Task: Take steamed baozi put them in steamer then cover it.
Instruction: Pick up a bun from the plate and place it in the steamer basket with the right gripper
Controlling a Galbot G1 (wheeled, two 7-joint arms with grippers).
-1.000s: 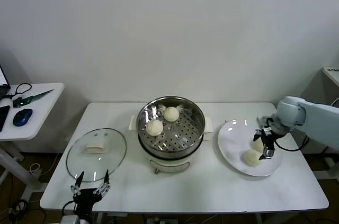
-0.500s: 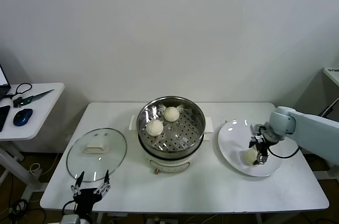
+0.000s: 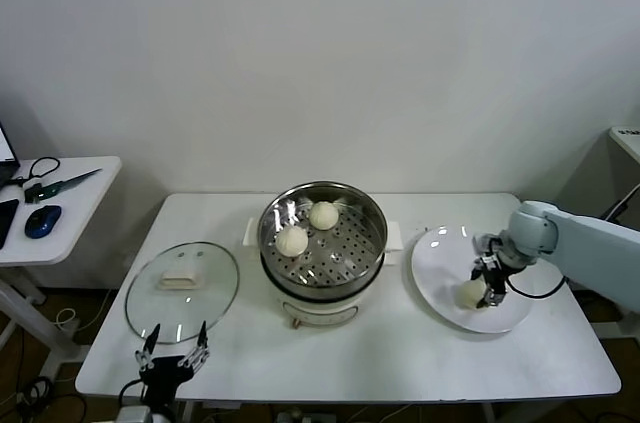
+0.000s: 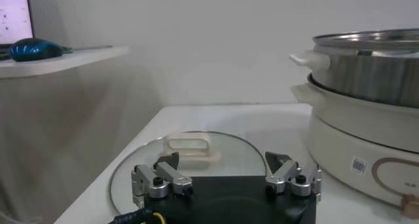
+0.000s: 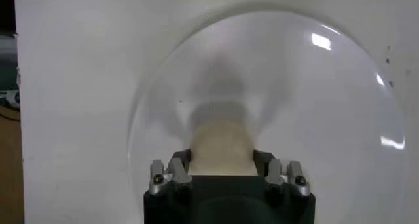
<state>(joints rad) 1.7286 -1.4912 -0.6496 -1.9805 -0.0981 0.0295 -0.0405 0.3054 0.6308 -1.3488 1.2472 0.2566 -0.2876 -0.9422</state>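
Two steamed baozi (image 3: 323, 214) (image 3: 292, 240) lie on the perforated tray of the steamer (image 3: 320, 309) at the table's middle. On the white plate (image 3: 440, 263) to its right, my right gripper (image 3: 483, 289) is shut on a third baozi (image 3: 469, 293), which still rests on the plate. In the right wrist view that baozi (image 5: 221, 143) fills the gap between the right gripper's (image 5: 221, 158) fingers. The cover (image 3: 215, 293) lies flat on the table left of the steamer. My left gripper (image 3: 172, 351) hangs open at the front edge beside the cover (image 4: 190, 147).
A small side table (image 3: 85, 205) at the far left carries a blue mouse (image 3: 43, 220) and scissors (image 3: 60, 183). The steamer's wall (image 4: 366, 81) rises close beside my left gripper (image 4: 222, 163). The plate's far part (image 5: 314, 101) is bare.
My right gripper has shifted a little left and down over the plate and closed on a baozi. The left arm and the cover have not moved.
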